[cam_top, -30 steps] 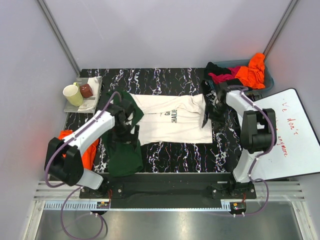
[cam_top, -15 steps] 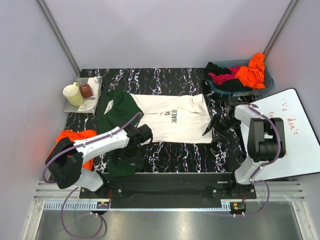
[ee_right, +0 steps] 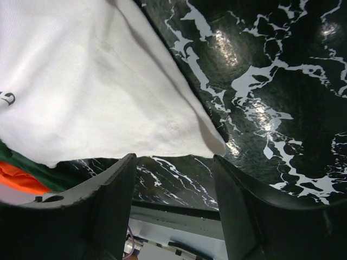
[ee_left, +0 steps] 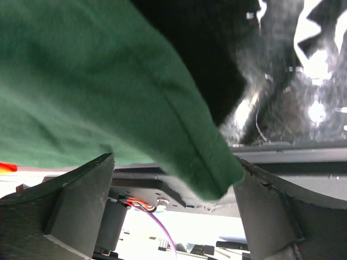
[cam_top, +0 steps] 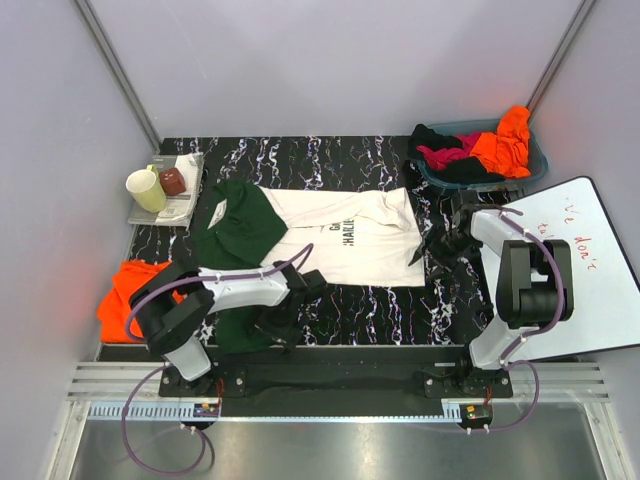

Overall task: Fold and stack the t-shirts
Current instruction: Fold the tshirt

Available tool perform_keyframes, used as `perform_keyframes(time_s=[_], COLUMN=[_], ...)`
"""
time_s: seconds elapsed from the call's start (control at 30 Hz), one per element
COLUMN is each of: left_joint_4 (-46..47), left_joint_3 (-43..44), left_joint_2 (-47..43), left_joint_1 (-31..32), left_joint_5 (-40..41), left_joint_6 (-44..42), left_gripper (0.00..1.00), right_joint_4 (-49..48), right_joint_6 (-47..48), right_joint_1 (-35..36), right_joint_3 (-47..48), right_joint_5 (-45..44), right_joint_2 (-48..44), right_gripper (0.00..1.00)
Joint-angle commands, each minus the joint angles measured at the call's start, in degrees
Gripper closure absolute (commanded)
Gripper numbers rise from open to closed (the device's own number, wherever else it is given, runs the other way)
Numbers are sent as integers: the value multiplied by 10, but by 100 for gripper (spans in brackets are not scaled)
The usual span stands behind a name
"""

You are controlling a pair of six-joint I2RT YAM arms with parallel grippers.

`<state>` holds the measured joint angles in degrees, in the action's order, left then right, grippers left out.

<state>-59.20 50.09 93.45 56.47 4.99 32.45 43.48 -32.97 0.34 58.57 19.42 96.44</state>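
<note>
We note the left gripper has swung to the near green sleeve, jaws wide around it. The right gripper is also open, beside the hem of the shirt, which lies flat on the table. Its far side is already folded over.

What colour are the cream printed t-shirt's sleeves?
The t-shirt's cloth sleeves are dark green, clearest in the top external view.

A robot test booth in a lab: plain grey walls box in a black marbled table, with cabled robot arms and metal framing at its near edge (a scribbled white board lies right).
</note>
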Motion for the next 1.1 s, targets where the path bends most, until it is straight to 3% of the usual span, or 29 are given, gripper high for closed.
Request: perform_keyframes(time_s=[0.0,0.27,0.37,0.4,0.47,0.5,0.6,0.7,0.77,1.07], left_joint_4=[17,1,-2,-2,-4,-6,-17,-34,-56,-193], left_joint_3=[2,22,26,28,33,36,43,46,49,143], left_joint_2=[27,77,88,94,100,103,103,89,81,82], left_joint_1=[3,1,-5,-7,-11,-12,-14,-25,-34,-54], left_joint_5=[23,59,64,66,67,70,78,85,89,150], left_joint_6=[-5,10,11,11,11,10,10,15,17,35], left_gripper=[17,34,61,78,99,100,100,100,100,100], right_joint_4=[-16,-17,-21,-23,-27,-29,-35,-39,-40,-6], right_joint_6=[-10,-7,-15,-18,-19,-18,-10,-6,-5,8], right_joint_1=[0,0,0,0,0,0,0,0,0,0], right_joint_3=[-10,-12,-27,-31,-39,-42,-46,-44,-38,22], right_joint_5=[-28,-15,-11,-12,-15,-13,-12,-10,-4,18], right_joint_2=[3,27,26,25,27,31,41,41,33,-3], right_gripper=[35,39,44,46,52,55,87,96,100,100])
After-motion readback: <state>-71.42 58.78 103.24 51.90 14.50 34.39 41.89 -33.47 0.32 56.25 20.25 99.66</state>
